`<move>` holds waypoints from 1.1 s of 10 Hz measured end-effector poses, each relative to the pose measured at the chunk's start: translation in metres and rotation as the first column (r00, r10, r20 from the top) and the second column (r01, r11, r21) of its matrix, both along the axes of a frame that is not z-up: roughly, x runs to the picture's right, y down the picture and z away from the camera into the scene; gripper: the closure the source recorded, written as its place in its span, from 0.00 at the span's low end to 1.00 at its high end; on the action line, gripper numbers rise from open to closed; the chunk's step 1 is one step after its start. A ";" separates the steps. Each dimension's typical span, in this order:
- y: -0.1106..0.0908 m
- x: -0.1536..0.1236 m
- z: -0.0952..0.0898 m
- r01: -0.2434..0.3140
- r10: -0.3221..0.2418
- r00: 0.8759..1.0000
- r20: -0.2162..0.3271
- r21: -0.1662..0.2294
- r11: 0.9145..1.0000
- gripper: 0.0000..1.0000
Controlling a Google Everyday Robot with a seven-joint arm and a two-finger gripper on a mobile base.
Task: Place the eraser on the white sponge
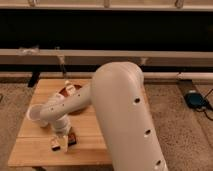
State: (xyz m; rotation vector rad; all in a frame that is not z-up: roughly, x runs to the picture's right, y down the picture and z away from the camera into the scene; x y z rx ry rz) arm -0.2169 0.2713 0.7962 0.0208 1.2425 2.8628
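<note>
Wooden table (pixel 30 150) front: hand (pixel 62 141) low, at dark eraser (pixel 72 139)

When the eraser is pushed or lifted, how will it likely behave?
The eraser looks like a small flat bar lying on the wooden table, so it would probably slide, not roll. Being small, it is likely light. The gripper is down beside it, near the table's front edge.
</note>
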 end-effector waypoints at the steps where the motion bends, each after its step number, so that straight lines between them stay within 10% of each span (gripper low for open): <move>1: -0.003 0.000 0.000 -0.001 0.001 1.000 0.003 0.005 1.000 0.41; 7: -0.007 0.004 -0.003 -0.002 0.002 1.000 -0.007 0.004 1.000 0.98; 11: -0.022 0.013 -0.008 -0.030 0.031 0.999 -0.025 0.051 0.998 1.00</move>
